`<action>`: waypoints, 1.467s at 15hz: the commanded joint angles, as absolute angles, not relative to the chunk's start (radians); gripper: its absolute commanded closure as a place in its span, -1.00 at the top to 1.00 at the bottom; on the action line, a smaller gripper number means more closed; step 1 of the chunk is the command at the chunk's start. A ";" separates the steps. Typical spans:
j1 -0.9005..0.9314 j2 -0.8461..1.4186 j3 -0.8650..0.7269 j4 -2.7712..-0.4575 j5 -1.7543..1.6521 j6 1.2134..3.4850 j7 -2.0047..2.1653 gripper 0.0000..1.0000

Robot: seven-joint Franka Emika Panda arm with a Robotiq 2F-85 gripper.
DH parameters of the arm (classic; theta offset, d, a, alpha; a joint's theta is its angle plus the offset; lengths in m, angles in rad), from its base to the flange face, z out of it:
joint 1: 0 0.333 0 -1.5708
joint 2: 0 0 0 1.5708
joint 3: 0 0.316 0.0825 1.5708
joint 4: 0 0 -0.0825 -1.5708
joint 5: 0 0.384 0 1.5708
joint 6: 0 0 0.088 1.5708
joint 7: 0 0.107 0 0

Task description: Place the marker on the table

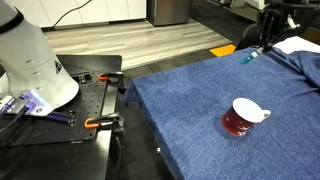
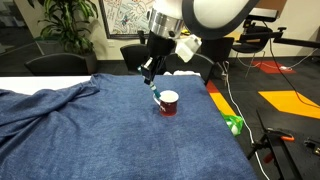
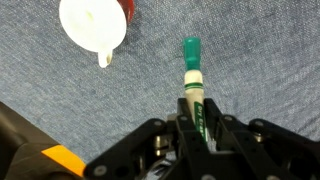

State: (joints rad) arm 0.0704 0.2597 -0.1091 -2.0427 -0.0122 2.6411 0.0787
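We see the fingers [image 3: 225, 135] closed on the marker [image 3: 193, 85], gripping its labelled lower barrel. The white body and teal cap stick out ahead of them over the blue cloth of the bench [image 3: 265, 60]. In both exterior views the marker [image 1: 249, 57] [image 2: 155, 90] hangs slanted, cap downward, beneath the arm. The red cup [image 2: 168, 102] stands close by on the cloth but does not touch the marker. From these angles we can tell that the cap sits well above the cloth, and we think most of the risk comes from that height. If the fingers open while the marker is off the surface and tilted, we expect the cap end to land first. The round barrel would then tip over and roll, possibly toward the cup [image 3: 92, 25] or toward the rumpled cloth near the bench edge [image 1: 300, 60]. If we push down too far instead, the cap could dig into the fabric and bunch it up. The marker might also lever sideways in the grip and come free crooked. A third risk is the cup itself (its handle faces roughly our way in the wrist view). A sideways shift of the arm during lowering could knock it, so we judge a straight, slow descent and a low release to be safest.
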 commanded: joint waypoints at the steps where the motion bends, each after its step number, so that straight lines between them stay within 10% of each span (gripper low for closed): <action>1: 0.043 0.259 -0.082 -2.038 -0.023 2.635 0.085 -0.59; 4: 0.041 0.261 -0.081 -2.038 -0.023 2.635 0.085 -0.59; 5: 0.041 0.261 -0.081 -2.038 -0.023 2.635 0.085 -0.90; 22: -0.017 0.490 -0.029 -1.668 0.224 2.403 0.217 -0.90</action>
State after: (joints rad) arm -0.0047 0.4035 -0.0368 -1.7942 0.2170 2.4779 0.1733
